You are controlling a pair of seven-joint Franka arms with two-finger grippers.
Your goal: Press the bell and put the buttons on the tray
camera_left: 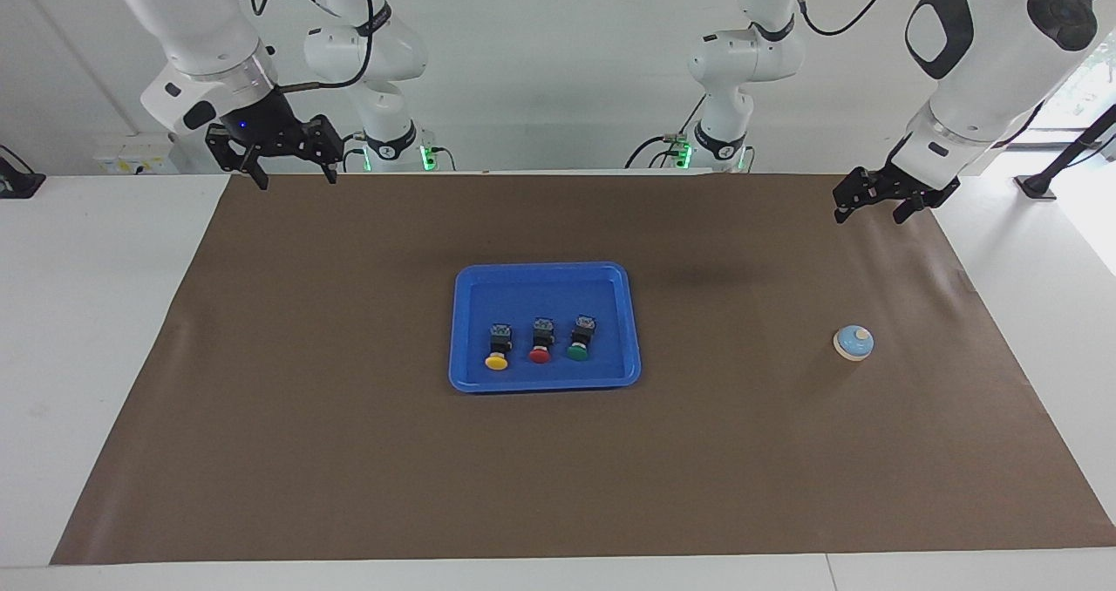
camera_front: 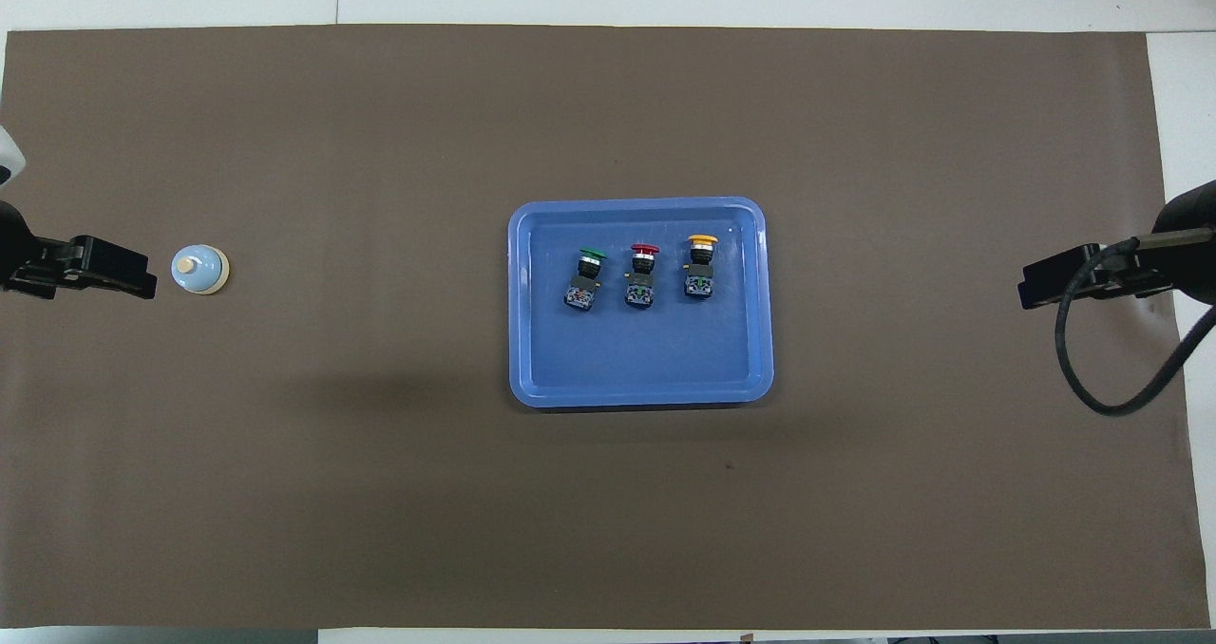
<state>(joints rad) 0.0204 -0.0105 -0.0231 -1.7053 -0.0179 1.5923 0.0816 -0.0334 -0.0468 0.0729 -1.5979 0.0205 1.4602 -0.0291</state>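
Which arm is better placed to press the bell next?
Left. The left claw hangs at the bell's end of the table, while the right claw is past the tray, which holds all three buttons.

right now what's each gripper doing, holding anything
Left gripper: open, holding nothing, raised over the brown mat.
Right gripper: open, holding nothing, raised at the mat's edge.

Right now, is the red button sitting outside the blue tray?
No, the red button lies inside the tray, between the green button and the yellow button.
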